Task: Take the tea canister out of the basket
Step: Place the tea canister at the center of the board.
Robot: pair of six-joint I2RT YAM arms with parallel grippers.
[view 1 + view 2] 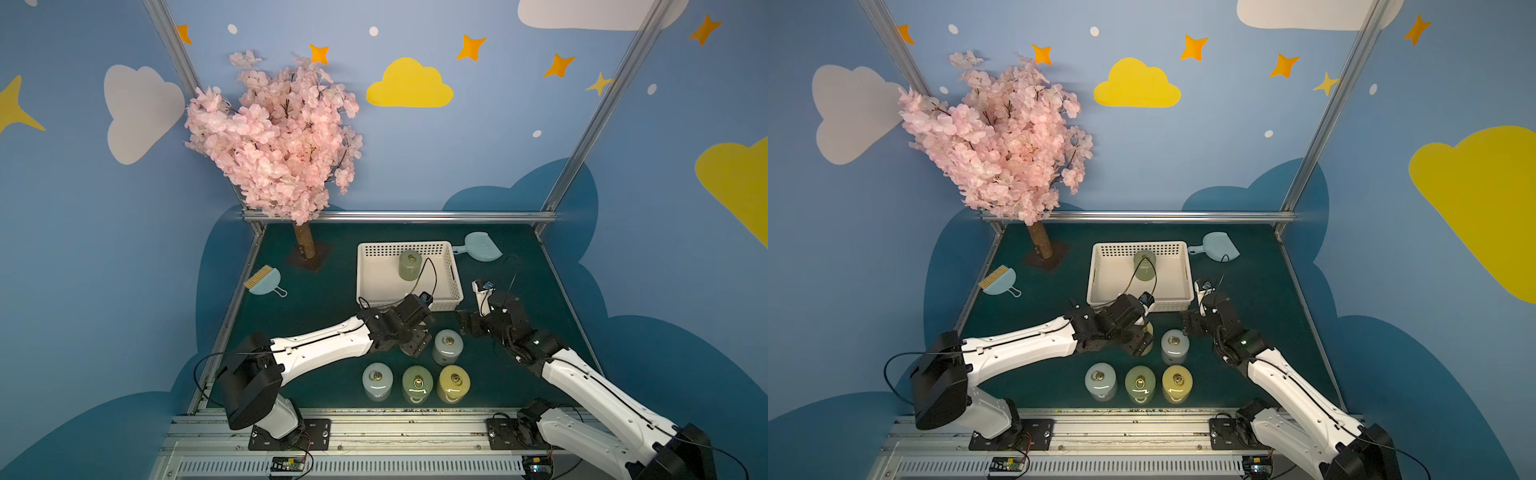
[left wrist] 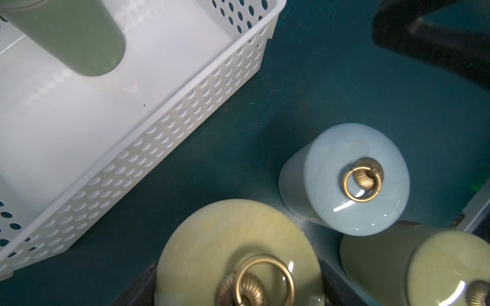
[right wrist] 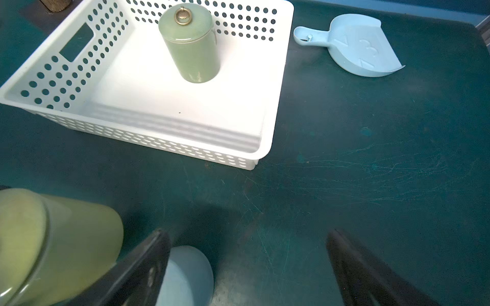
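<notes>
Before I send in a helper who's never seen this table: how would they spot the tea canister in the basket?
Find the white perforated basket near the back of the green table, beside the pale blue dustpan. One sage-green canister with a brass ring on its lid stands upright inside, by the far wall. The other canisters are outside it, nearer the table's front.

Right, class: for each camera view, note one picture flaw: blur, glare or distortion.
Left wrist view: the nearest yellow canister is blurred; right wrist view: the basket floor is blown out white; in both top views: a glare streak crosses the front green canister.
</notes>
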